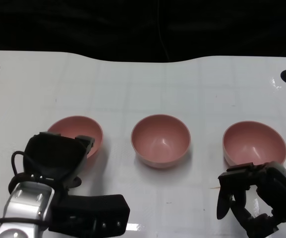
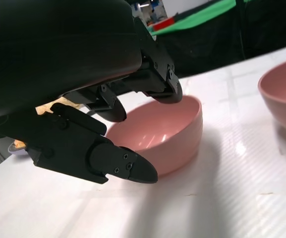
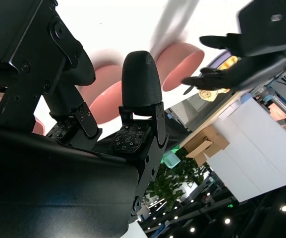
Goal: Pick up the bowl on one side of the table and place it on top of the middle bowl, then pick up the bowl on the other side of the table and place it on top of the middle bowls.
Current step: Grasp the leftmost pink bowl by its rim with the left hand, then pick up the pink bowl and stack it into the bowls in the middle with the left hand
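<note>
Three pink bowls sit in a row on the white surface, none stacked yet: the left bowl, the middle bowl and the right bowl, each well apart from its neighbour. The left hand hovers at the near rim of the left bowl; in the left wrist view its fingers are spread, upper ones over the rim and the lower one outside the wall, with nothing held. The right hand hangs just short of the right bowl, its fingers nearly shut and empty too. The likeliest trouble is a bad pinch on the left bowl: its wall is thin, smooth and curved, so if the fingers close too shallow on the rim the bowl may squirt away or tip as it lifts. A push from the lower finger before closing could slide the bowl across the slick surface. Later, a tilted carry could knock the middle bowl aside rather than nest into it.
</note>
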`<action>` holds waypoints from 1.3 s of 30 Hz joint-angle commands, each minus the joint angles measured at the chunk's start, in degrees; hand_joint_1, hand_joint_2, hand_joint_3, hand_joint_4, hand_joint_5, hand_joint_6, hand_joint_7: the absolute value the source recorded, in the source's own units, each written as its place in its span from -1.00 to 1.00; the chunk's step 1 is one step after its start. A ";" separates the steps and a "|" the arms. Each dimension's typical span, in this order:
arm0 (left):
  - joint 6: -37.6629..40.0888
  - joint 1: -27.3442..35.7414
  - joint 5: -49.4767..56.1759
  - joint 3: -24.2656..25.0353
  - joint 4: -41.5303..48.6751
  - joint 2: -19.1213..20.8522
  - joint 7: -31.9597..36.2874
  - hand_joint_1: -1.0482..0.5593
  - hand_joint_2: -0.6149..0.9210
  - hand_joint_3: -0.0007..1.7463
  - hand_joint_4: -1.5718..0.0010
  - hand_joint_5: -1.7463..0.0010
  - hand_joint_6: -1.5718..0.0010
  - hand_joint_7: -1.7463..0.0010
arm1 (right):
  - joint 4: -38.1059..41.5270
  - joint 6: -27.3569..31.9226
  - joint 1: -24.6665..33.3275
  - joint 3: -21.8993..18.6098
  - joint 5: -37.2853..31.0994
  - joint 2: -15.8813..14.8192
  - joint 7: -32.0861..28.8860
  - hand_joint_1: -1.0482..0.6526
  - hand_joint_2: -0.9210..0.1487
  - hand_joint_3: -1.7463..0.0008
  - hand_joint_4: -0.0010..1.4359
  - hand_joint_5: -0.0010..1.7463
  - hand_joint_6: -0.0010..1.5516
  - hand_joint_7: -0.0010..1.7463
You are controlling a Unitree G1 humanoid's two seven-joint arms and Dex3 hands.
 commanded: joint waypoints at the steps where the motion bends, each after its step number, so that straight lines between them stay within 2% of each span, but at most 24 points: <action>1: 0.23 -2.51 0.04 -1.47 5.13 1.35 2.78 -0.30 1.00 -0.85 0.00 0.75 0.18 0.94 | -0.70 0.53 0.55 -0.21 0.50 -0.55 0.11 0.51 0.59 -0.87 0.34 0.94 0.28 0.39; 3: -0.36 -3.64 -0.87 -2.09 8.03 1.52 4.80 -0.31 1.00 -0.85 -0.05 0.74 0.15 0.94 | -0.76 0.59 0.56 -0.20 0.45 -0.61 0.13 0.51 0.59 -0.87 0.34 0.93 0.28 0.39; 4: -1.23 -4.34 -1.66 -2.30 10.22 1.53 7.14 -0.23 1.00 -0.83 -0.17 0.64 0.03 0.91 | -0.72 0.52 0.53 -0.20 0.40 -0.63 0.09 0.51 0.59 -0.87 0.35 0.94 0.28 0.39; 6: -2.70 -5.57 -2.96 -2.78 13.77 1.68 11.05 -0.14 1.00 -0.82 -0.11 0.20 -0.18 0.95 | -0.69 0.41 0.49 -0.20 0.35 -0.65 0.04 0.51 0.59 -0.86 0.35 0.94 0.28 0.39; 7: -3.21 -6.11 -3.45 -3.09 15.08 1.85 12.34 -0.12 1.00 -0.82 -0.06 -0.12 -0.31 0.93 | -0.72 0.42 0.50 -0.19 0.37 -0.64 0.05 0.51 0.59 -0.87 0.35 0.95 0.28 0.39; 9: -4.44 -7.14 -4.70 -3.56 17.54 2.20 14.59 -0.11 1.00 -0.79 0.01 -0.50 -0.44 0.88 | -0.63 0.39 0.50 -0.15 0.48 -0.62 0.09 0.50 0.59 -0.87 0.34 0.95 0.28 0.39; 10: -4.96 -7.52 -5.31 -3.77 18.45 2.37 15.60 -0.11 1.00 -0.79 0.04 -0.74 -0.44 0.66 | -0.54 0.30 0.47 -0.14 0.50 -0.62 0.08 0.49 0.59 -0.87 0.34 0.96 0.27 0.39; 11: -5.80 -7.73 -6.10 -3.78 19.13 2.51 17.27 -0.11 1.00 -0.78 0.06 -0.89 -0.23 0.18 | -0.56 0.27 0.48 -0.16 0.37 -0.65 0.03 0.49 0.59 -0.87 0.34 0.96 0.27 0.39; 12: -6.33 -7.84 -6.73 -3.82 19.41 2.64 18.52 -0.09 1.00 -0.79 0.04 -0.95 -0.11 -0.13 | -0.68 0.35 0.52 -0.18 0.22 -0.69 0.01 0.48 0.59 -0.86 0.33 0.95 0.27 0.39; 13: -6.76 -7.83 -7.23 -3.83 19.07 2.86 19.39 -0.08 1.00 -0.80 0.03 -0.97 -0.03 -0.34 | -0.65 0.29 0.50 -0.20 0.16 -0.69 -0.05 0.48 0.58 -0.86 0.33 0.95 0.26 0.38; 15: -7.29 -7.80 -7.99 -3.93 18.08 3.35 20.31 -0.06 1.00 -0.80 0.05 -0.99 0.03 -0.36 | -0.50 0.17 0.41 -0.18 0.18 -0.66 -0.08 0.48 0.58 -0.86 0.34 0.94 0.27 0.38; 20: -9.01 -7.68 -9.21 -4.11 16.11 4.51 22.30 -0.07 1.00 -0.78 0.06 -1.00 0.03 -0.38 | -0.60 0.33 0.43 -0.07 0.23 -0.58 0.02 0.48 0.58 -0.86 0.34 0.94 0.26 0.38; 25: -10.96 -6.94 -10.48 -3.74 12.91 5.06 25.45 -0.05 0.97 -0.92 -0.03 -0.92 -0.22 0.01 | -0.35 0.11 0.39 -0.08 0.39 -0.64 0.04 0.49 0.58 -0.86 0.34 0.93 0.27 0.38; 31: -14.31 -6.92 -11.85 -3.50 9.64 5.35 29.70 -0.04 0.95 -0.95 -0.06 -0.99 -0.29 0.08 | -0.10 -0.17 0.26 -0.08 0.24 -0.65 -0.07 0.50 0.56 -0.84 0.34 0.93 0.26 0.37; 32: -14.75 -6.99 -11.75 -3.59 9.10 5.39 30.06 -0.03 0.92 -0.96 -0.07 -0.99 -0.22 -0.13 | -0.11 -0.09 0.24 -0.05 0.27 -0.67 0.01 0.50 0.56 -0.84 0.33 0.93 0.26 0.37; 34: -15.89 -7.14 -11.77 -3.72 8.21 5.38 30.87 -0.02 0.92 -0.96 -0.09 -1.00 -0.13 -0.35 | -0.02 -0.07 0.21 -0.02 0.31 -0.59 -0.02 0.50 0.56 -0.84 0.34 0.93 0.27 0.38; 37: -16.32 -7.41 -11.14 -3.98 7.14 5.08 31.29 -0.01 0.95 -0.94 -0.10 -1.00 -0.10 -0.41 | -0.13 0.03 0.21 0.01 0.15 -0.52 -0.06 0.51 0.56 -0.84 0.33 0.94 0.27 0.38; 38: -16.20 -7.53 -10.78 -4.09 6.79 4.92 31.27 0.00 0.93 -0.96 -0.10 -1.00 -0.16 -0.27 | -0.13 -0.03 0.21 0.03 0.07 -0.48 -0.13 0.51 0.57 -0.84 0.33 0.93 0.27 0.38; 39: -15.85 -7.65 -10.37 -4.22 6.36 4.74 30.93 0.00 0.91 -0.97 -0.11 -1.00 -0.19 -0.22 | -0.03 -0.20 0.18 0.03 0.01 -0.43 -0.24 0.51 0.57 -0.84 0.33 0.93 0.27 0.38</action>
